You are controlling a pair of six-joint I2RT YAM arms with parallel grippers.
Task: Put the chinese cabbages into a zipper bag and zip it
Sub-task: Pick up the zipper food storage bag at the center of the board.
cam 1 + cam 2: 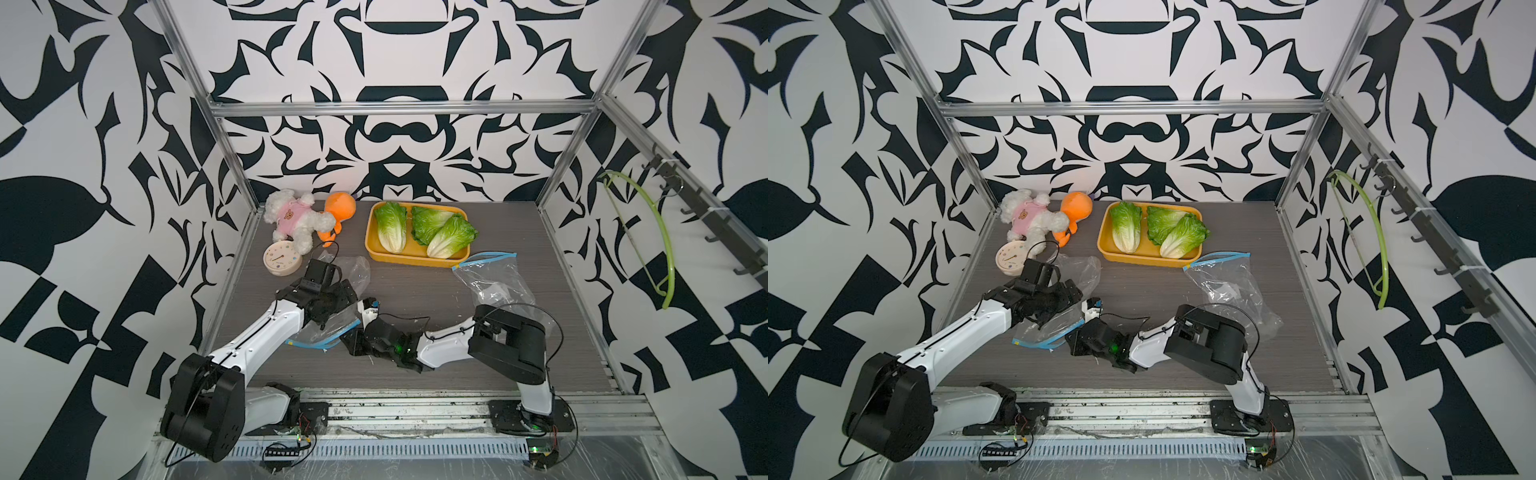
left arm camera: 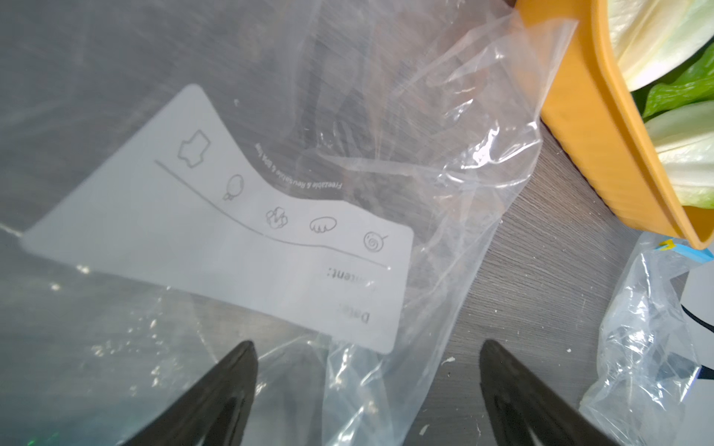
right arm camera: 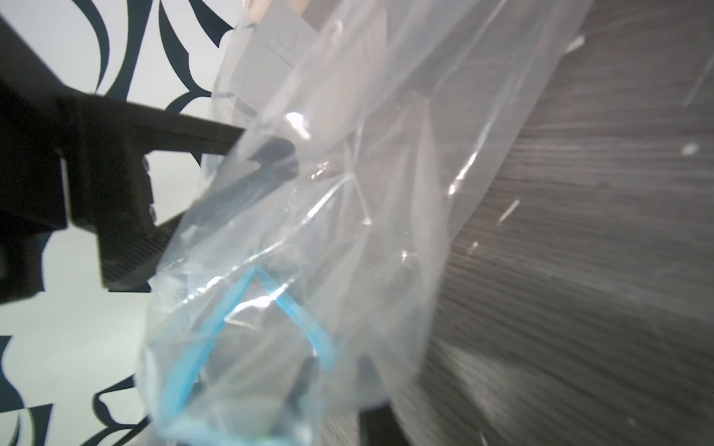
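Three chinese cabbages (image 1: 391, 226) (image 1: 428, 222) (image 1: 451, 237) lie in a yellow tray (image 1: 415, 259) at the back of the table, seen in both top views (image 1: 1126, 226). Parts of the cabbages show in the left wrist view. A clear zipper bag (image 1: 320, 332) with a blue zip lies front left. My left gripper (image 2: 367, 359) is open, its fingers (image 2: 239, 386) spread over the bag's side by the printed label. My right gripper (image 1: 368, 309) meets the bag from the right and is shut on its blue zip rim (image 3: 320, 347), with film draped over the jaws.
A second clear zipper bag (image 1: 490, 282) lies crumpled right of the tray's front corner, beyond the right arm. A white plush dog (image 1: 297, 220), an orange plush toy (image 1: 338, 212) and a round clock (image 1: 282, 257) sit back left. A green hanger (image 1: 660, 232) hangs on the right wall.
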